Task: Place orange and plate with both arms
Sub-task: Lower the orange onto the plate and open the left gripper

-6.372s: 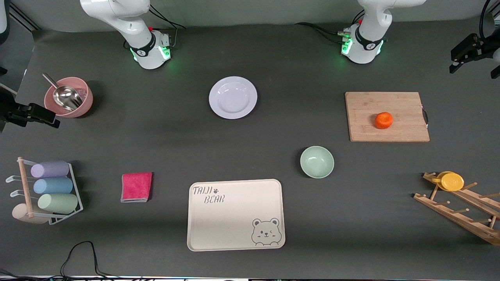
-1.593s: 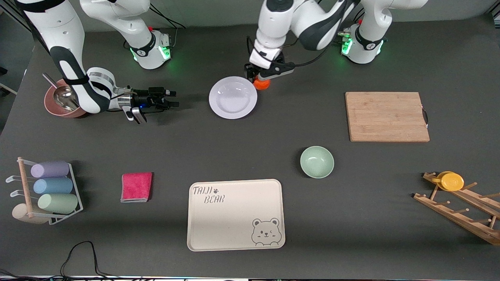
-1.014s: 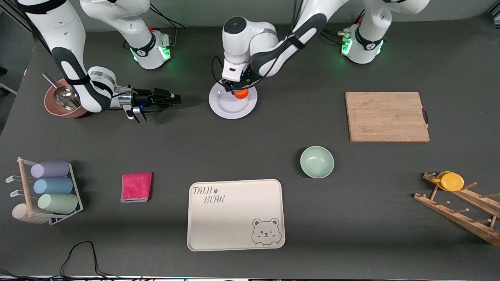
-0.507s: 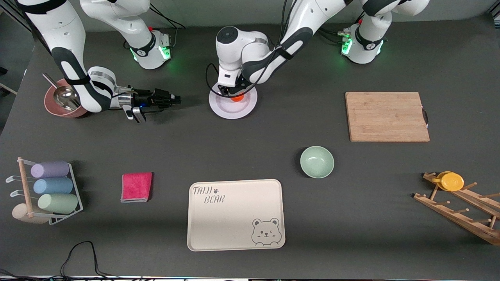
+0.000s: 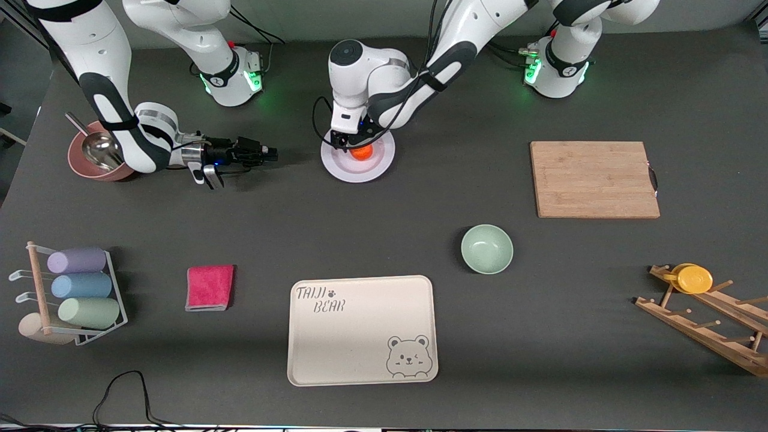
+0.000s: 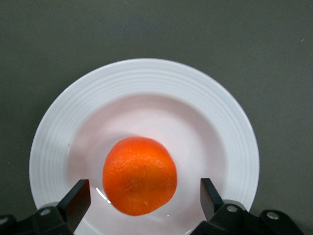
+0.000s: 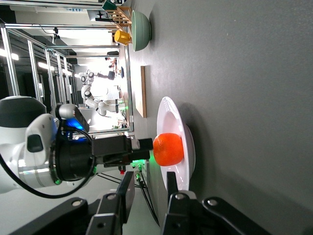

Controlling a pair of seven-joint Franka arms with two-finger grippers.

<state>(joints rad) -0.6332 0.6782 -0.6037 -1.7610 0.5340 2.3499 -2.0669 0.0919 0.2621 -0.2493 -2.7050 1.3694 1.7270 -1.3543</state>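
The orange [image 5: 362, 152] rests in the middle of the pale plate [image 5: 360, 173], which lies between the two arm bases. My left gripper [image 5: 354, 142] hangs just over the plate. In the left wrist view the left gripper [image 6: 143, 190] is open, one finger on each side of the orange [image 6: 140, 175], clear of it, above the plate [image 6: 146, 73]. My right gripper [image 5: 271, 154] is part open, low over the table beside the plate toward the right arm's end, and points at it. The right wrist view shows the plate [image 7: 168, 110] edge-on with the orange [image 7: 168, 149].
A mint-green bowl [image 5: 486, 249], a cream bear tray [image 5: 362, 330] and a red cloth [image 5: 209, 287] lie nearer the front camera. A wooden board [image 5: 596, 179] lies toward the left arm's end. A pink bowl with a scoop [image 5: 102, 150] stands by the right arm's elbow.
My left gripper carried the orange from the board to over the plate, lowered it and let go; the orange now rests on the plate. My right gripper has moved down and toward the plate.
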